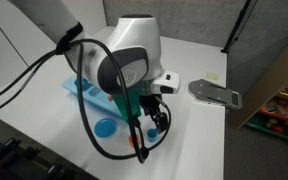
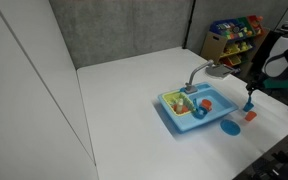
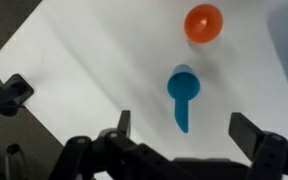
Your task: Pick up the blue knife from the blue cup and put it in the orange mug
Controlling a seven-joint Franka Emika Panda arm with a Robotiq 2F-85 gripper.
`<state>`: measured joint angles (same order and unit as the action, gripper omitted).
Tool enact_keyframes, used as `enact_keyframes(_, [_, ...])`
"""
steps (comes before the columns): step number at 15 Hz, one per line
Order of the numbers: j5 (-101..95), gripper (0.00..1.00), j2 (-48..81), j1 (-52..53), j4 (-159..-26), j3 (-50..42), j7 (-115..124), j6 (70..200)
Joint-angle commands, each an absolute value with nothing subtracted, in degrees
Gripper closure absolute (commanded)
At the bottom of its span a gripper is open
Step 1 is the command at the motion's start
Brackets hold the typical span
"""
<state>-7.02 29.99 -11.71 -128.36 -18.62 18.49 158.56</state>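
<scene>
Blue knife (image 3: pixel 182 112): stands in the blue cup (image 3: pixel 183 82), not yet lifted. In the wrist view its free end sticks out of the cup toward the camera. From straight above I cannot tell how steeply it leans.

Claw (image 3: pixel 134 115): wide open, holding nothing. The two fingers show dark at the lower edges of the wrist view, well apart, and neither touches the knife or the cup. The claw hangs above the cup, and the knife lies about midway between the fingers.

Cup: upright on the white table (image 3: pixel 84 60), small, round, light blue.

Orange mug (image 3: pixel 204 22): just beyond the cup, near it but apart, mouth up. Nothing is visible inside it.

In an exterior view the mug (image 2: pixel 251 116) sits by the table's near edge under the arm. A small bluish spot just behind it is probably the cup, but the picture is too small to be sure.

Blue plate (image 2: pixel 230 127): flat on the table, beside the mug, between it and the sink.

Blue toy sink (image 2: pixel 174 118): further in on the table, with several small coloured items in its basin, too small to name. A grey faucet (image 2: pixel 199 72) rises at its far rim.

Shelf (image 2: pixel 234 33): off the table, against the back wall, holding coloured bins.
</scene>
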Motion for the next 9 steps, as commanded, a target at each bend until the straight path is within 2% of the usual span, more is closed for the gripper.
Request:
enact_keyframes(1, [-3.3,0.00,33.6,-13.2,-126.1,-17.9,15.4,162.3])
enact_keyframes(9, [0.4,0.00,39.5,-12.6,-123.8,-18.8,14.6,166.3])
